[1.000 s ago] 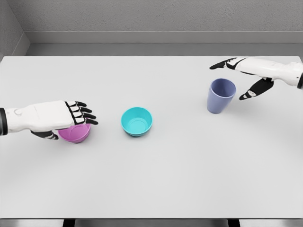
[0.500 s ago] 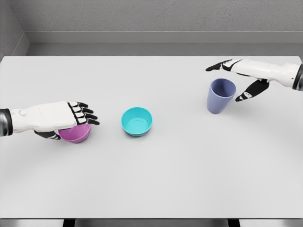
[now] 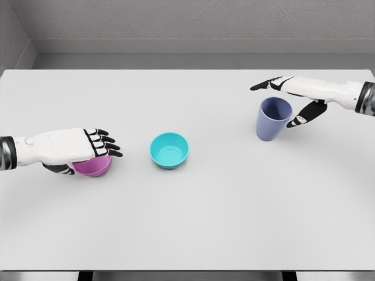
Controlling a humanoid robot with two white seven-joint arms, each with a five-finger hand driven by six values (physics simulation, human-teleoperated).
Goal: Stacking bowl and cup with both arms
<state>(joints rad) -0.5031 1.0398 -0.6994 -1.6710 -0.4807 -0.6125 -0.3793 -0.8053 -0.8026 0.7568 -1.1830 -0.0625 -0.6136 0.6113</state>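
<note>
Since a second ago my right hand (image 3: 285,100) has crept in toward the blue cup (image 3: 273,118), fingers spread, thumb just beside the cup's wall, holding nothing. That cup stands upright on the white table (image 3: 205,222), right of centre. My left hand (image 3: 79,147) has edged slightly forward and lies over the pink bowl (image 3: 94,166); its fingers look extended, but I cannot tell whether they grip it. Between bowl and cup sits the teal bowl (image 3: 169,150), untouched.

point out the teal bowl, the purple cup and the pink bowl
teal bowl (image 3: 169,150), head view, inner floor
purple cup (image 3: 271,124), head view, outer wall
pink bowl (image 3: 94,167), head view, visible front wall below the left hand (image 3: 73,146)
</note>
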